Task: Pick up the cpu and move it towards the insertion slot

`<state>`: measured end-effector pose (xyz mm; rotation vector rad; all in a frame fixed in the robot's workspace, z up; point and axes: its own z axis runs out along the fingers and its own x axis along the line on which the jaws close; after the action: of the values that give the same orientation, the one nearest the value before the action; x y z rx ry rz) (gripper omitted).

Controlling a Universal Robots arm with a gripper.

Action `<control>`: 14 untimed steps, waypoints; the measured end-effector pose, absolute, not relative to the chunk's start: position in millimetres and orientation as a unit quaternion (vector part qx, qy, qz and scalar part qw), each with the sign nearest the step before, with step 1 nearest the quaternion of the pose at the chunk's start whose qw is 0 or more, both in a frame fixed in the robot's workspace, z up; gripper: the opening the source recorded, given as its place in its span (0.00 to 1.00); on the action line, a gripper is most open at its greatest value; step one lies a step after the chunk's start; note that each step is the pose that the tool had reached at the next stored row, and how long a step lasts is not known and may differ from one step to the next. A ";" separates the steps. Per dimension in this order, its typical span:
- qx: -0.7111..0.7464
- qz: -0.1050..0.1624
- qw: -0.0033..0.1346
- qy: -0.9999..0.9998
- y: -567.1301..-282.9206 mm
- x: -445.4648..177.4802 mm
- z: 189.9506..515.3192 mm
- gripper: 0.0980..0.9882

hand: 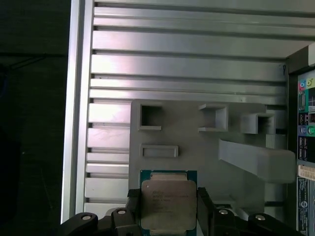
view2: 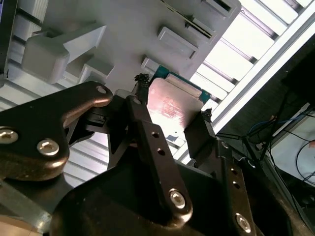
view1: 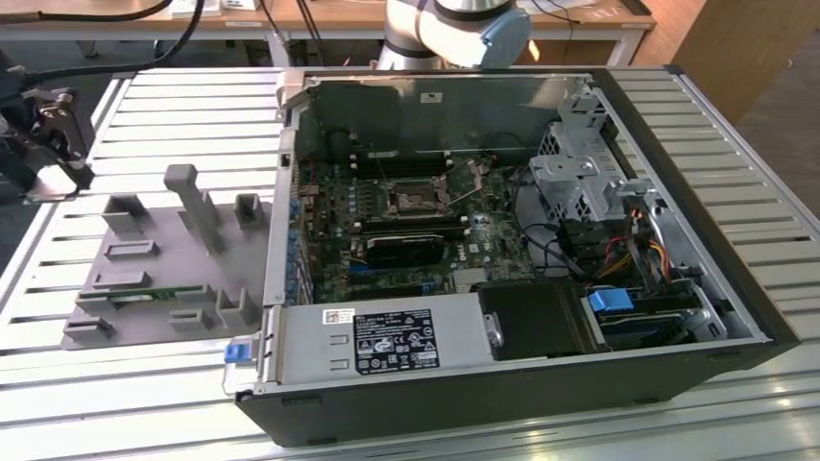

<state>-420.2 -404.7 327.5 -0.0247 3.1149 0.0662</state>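
In both wrist views the cpu (hand: 167, 202) (view2: 173, 104), a flat silvery square on a green-edged board, sits between my two black fingers. One finger (hand: 133, 209) presses one side and the other finger (hand: 204, 207) the opposite side. My gripper (view2: 172, 120) is shut on it, over a grey fixture plate (hand: 197, 147). In the exterior view my gripper (view1: 54, 171) hangs at the far left, off the left end of the fixture plate (view1: 154, 259). The insertion slot (view1: 413, 198), a metal-framed square socket, lies on the motherboard inside the open computer case (view1: 513, 384), well to the exterior view's right.
The fixture plate carries raised grey blocks (view1: 192, 197) and a narrow green memory stick (view1: 144, 294). The case walls, a drive cage (view1: 583, 182) and a power supply (view1: 384, 341) surround the motherboard. Everything rests on a slatted aluminium table (view1: 167, 96).
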 end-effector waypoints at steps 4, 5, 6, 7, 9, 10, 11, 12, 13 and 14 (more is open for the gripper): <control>-0.008 0.021 0.014 1.000 -404.5 -420.2 335.8 0.50; -0.008 0.021 0.014 1.000 -404.5 -420.2 337.9 0.50; -0.008 0.021 0.014 1.000 -404.5 -420.2 340.0 0.50; -0.008 0.021 0.014 1.000 -404.5 -420.2 342.1 0.50; -0.008 0.021 0.015 1.000 -404.4 -420.2 346.5 0.50; -0.008 0.021 0.015 1.000 -404.4 -420.2 348.7 0.50; -0.008 0.021 0.015 1.000 -404.4 -420.2 351.0 0.50; -0.008 0.021 0.015 1.000 -404.4 -420.2 353.5 0.50; -0.008 0.021 0.015 1.000 -404.4 -420.2 355.8 0.50; -0.008 0.021 0.015 1.000 -404.4 -420.2 358.1 0.50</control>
<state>-420.2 -404.4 358.1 -0.0248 3.1105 0.0658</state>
